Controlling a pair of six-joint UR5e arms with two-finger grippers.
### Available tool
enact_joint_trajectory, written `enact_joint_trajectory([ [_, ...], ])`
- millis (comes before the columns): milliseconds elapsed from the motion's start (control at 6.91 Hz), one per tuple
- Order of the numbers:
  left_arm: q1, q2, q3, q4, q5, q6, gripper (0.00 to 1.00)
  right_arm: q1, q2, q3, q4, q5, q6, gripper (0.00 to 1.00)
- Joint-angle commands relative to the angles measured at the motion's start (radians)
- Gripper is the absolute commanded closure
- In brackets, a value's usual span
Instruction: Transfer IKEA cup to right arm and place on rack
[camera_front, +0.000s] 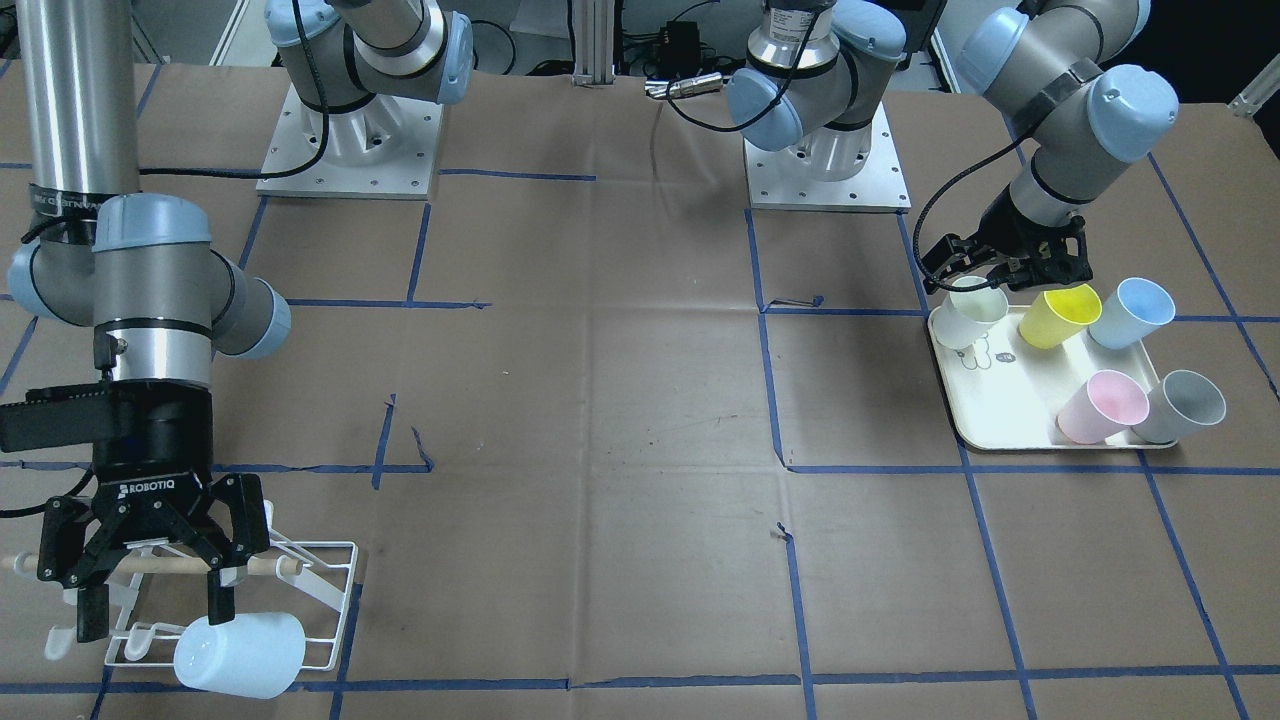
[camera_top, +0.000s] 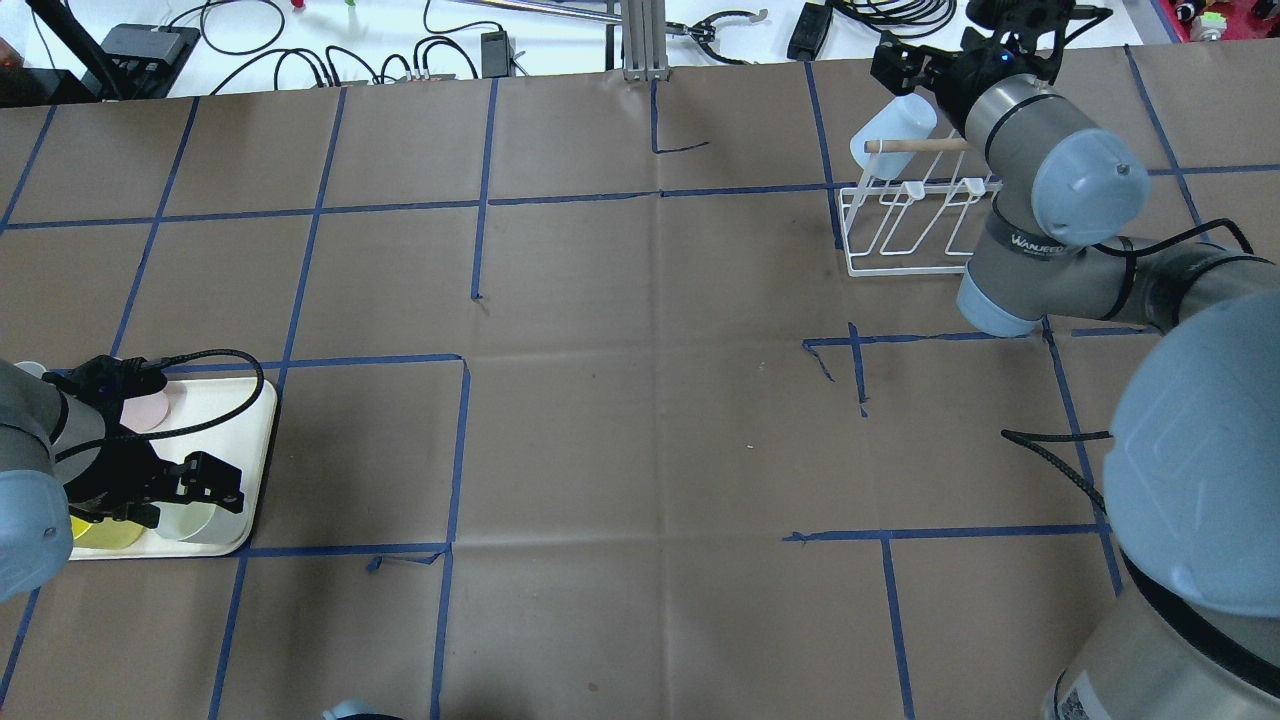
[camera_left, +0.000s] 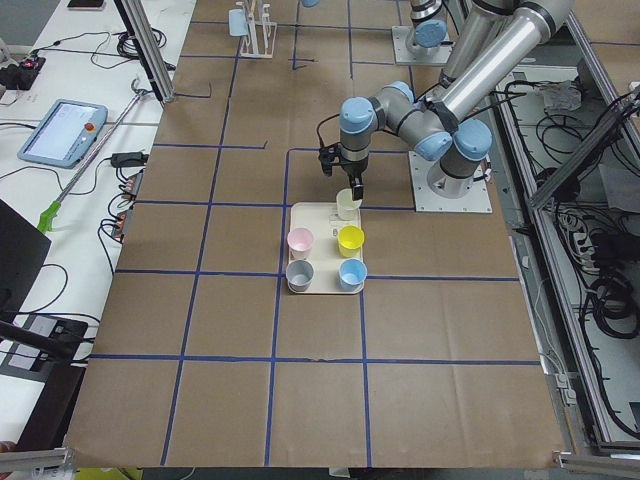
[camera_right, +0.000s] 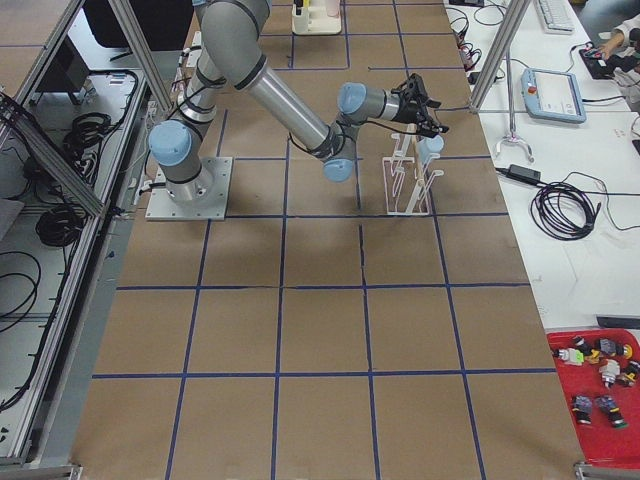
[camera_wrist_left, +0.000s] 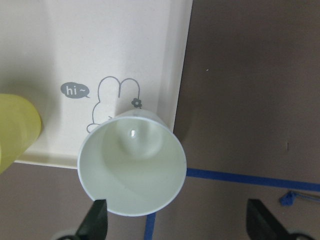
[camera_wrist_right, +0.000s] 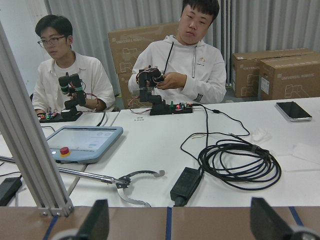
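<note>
A pale blue cup (camera_front: 240, 655) hangs tilted on a prong of the white wire rack (camera_front: 325, 590), beneath its wooden dowel (camera_front: 270, 567); it also shows in the overhead view (camera_top: 893, 135). My right gripper (camera_front: 155, 612) is open and empty just above the rack, beside that cup. My left gripper (camera_front: 990, 275) is open over a whitish cup (camera_front: 978, 310) standing upright at a corner of the cream tray (camera_front: 1000, 405). In the left wrist view the whitish cup (camera_wrist_left: 132, 165) lies close to one finger (camera_wrist_left: 97, 222), not gripped.
The tray also holds a yellow cup (camera_front: 1058, 315), a blue cup (camera_front: 1130, 312), a pink cup (camera_front: 1100, 405) and a grey cup (camera_front: 1180, 405). Both arm bases (camera_front: 350, 150) stand at the robot's edge. Two operators (camera_wrist_right: 180, 65) sit beyond the rack end.
</note>
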Motion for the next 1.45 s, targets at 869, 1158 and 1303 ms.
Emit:
enact_joint_trajectory([
  [869, -0.045, -0.075, -0.001, 0.079, 0.049, 0.014, 0.98, 0.123, -0.182, 0.053, 0.022, 0.211, 0.435, 0.00],
  [1158, -0.045, -0.065, 0.001, 0.077, 0.053, 0.014, 1.00, 0.137, -0.217, 0.090, 0.019, 0.209, 0.579, 0.00],
  [1303, -0.045, -0.055, 0.009, 0.073, 0.054, 0.014, 1.00, 0.141, -0.219, 0.110, 0.007, 0.211, 0.714, 0.00],
])
